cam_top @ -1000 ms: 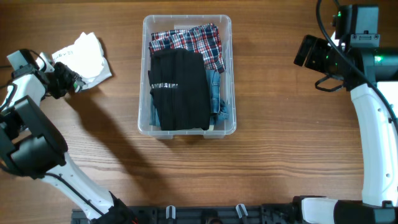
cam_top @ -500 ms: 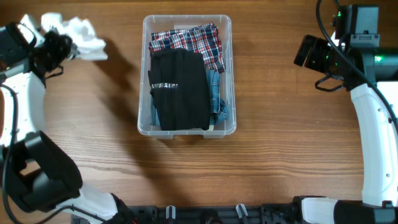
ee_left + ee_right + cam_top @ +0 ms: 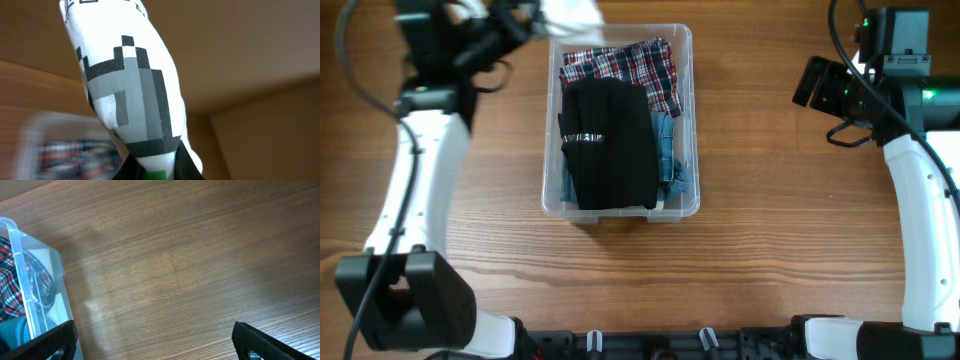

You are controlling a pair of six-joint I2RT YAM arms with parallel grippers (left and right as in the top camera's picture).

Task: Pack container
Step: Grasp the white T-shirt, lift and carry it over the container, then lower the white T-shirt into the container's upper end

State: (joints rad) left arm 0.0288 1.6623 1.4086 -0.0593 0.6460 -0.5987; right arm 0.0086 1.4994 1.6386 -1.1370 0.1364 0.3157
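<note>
The clear container (image 3: 692,120) stands mid-table and holds a plaid cloth (image 3: 625,65), a black garment (image 3: 610,140) and blue denim (image 3: 672,160). My left gripper (image 3: 525,18) is raised beside the container's far left corner, shut on a white garment (image 3: 570,12) that hangs over that corner. In the left wrist view the white garment (image 3: 130,95) shows a black and grey pixel print and is pinched low between the dark fingers (image 3: 187,165); the container (image 3: 45,145) is a blur below. My right gripper (image 3: 155,345) hovers open over bare wood right of the container (image 3: 30,295).
The wooden table (image 3: 790,230) spreads round the container. My right arm (image 3: 920,200) stands along the right edge, its gripper (image 3: 815,82) apart from the bin. My left arm (image 3: 415,180) stretches up the left side.
My left arm has lifted the white garment off the table at the left and swung it right, up to the container's far left corner. The right arm has not moved.
</note>
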